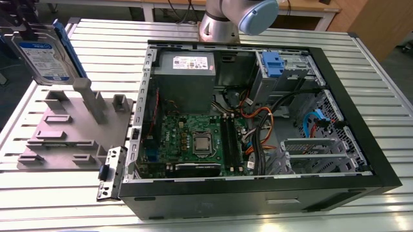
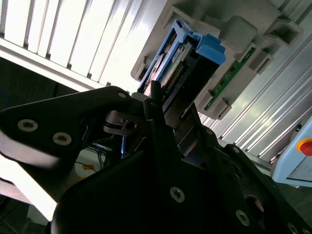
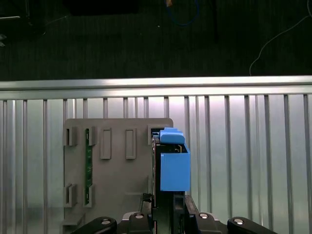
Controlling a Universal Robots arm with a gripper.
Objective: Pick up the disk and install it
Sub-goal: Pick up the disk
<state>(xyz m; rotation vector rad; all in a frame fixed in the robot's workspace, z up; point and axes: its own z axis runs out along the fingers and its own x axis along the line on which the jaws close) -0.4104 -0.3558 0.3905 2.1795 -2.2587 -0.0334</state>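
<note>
Ribbed metal tabletop (image 1: 65, 208) carried everything we saw: one open computer case (image 1: 258, 186), one grey slotted fixture (image 1: 65, 125) just beside it on the exterior view's left, and the foot of the single arm (image 1: 223, 21) behind the case. We counted one disk (image 1: 44, 55), raised over the far end of the fixture and, as we judged it, clear of it. In the first wrist view the gripper (image 3: 163, 200) sat clenched on the disk, its fingers on either side of the blue rail. The disk's long axis ran straight out from the fingers, down toward the table. Inside the case we counted one grey power-supply box (image 1: 185, 72) and one other blue-fronted caddy (image 1: 271, 63) in its metal cage at the far corner. That cage lay well apart from the held disk, toward the exterior view's right. One green memory stick (image 3: 88, 165) stood in a fixture slot.
</note>
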